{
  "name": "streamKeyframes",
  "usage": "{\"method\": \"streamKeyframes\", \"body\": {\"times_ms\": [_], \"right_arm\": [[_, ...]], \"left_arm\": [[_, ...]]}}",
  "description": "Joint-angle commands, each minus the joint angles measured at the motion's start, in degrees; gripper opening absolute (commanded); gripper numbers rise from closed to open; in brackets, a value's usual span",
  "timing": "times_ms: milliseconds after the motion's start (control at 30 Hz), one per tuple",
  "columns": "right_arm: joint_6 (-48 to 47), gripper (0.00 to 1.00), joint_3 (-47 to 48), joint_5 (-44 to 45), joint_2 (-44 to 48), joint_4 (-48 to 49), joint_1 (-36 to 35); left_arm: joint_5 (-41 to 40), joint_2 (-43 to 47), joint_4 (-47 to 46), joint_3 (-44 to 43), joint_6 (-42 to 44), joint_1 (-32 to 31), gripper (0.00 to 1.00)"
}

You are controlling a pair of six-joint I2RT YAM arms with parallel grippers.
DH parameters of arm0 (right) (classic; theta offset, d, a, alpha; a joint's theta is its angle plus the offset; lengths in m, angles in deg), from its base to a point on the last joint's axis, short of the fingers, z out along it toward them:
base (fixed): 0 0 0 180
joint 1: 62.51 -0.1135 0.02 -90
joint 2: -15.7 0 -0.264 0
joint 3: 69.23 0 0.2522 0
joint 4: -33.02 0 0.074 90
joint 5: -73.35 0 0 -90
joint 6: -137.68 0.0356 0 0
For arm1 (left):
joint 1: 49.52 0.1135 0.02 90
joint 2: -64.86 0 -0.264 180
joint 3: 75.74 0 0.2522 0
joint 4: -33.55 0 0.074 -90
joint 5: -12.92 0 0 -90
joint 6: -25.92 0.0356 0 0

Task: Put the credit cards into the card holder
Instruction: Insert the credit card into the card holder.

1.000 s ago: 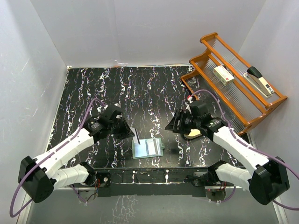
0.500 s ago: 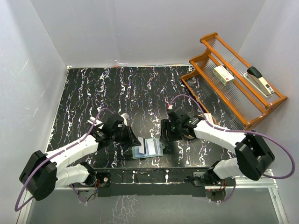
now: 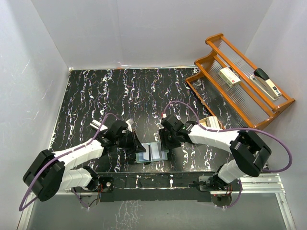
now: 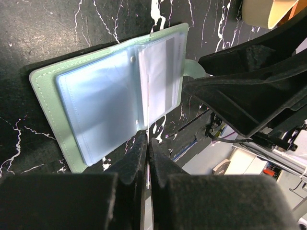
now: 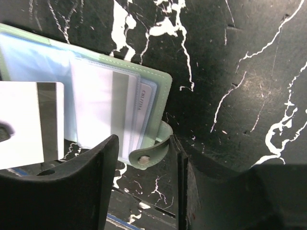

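Observation:
The sage-green card holder lies open near the table's front edge, its clear sleeves facing up. It also shows in the left wrist view and the right wrist view. A pale card with a grey stripe sits in a right-half sleeve. My left gripper is shut on a credit card, held on edge at the holder's left half. My right gripper is open and low, its fingers on either side of the snap-button tab.
A tan cream bowl-like object sits just behind the right arm, also in the left wrist view. A wooden rack at the back right holds a stapler and a small box. White walls enclose the table.
My right gripper has moved left and down from beside the cream object to the holder's right edge. My left gripper has lowered the card towards the holder.

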Motion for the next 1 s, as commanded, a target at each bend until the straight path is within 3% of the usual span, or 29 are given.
{"method": "streamKeyframes", "body": {"times_ms": [0, 467, 967], "right_arm": [[-0.3, 0.42, 2.1, 6.0, -0.1, -1.4, -1.6], [0.5, 0.15, -0.4, 8.9, 1.3, -0.9, -2.4], [1.6, 0.12, -2.3, 8.7, 2.2, 0.1, -2.8]], "left_arm": [[0.6, 0.8, -1.2, 0.1, 0.0, 0.3, 0.0], [0.6, 0.3, -6.3, 3.6, -2.8, 0.4, 0.0], [2.0, -2.0, -11.3, 6.0, -3.6, 0.4, 0.0]]}}
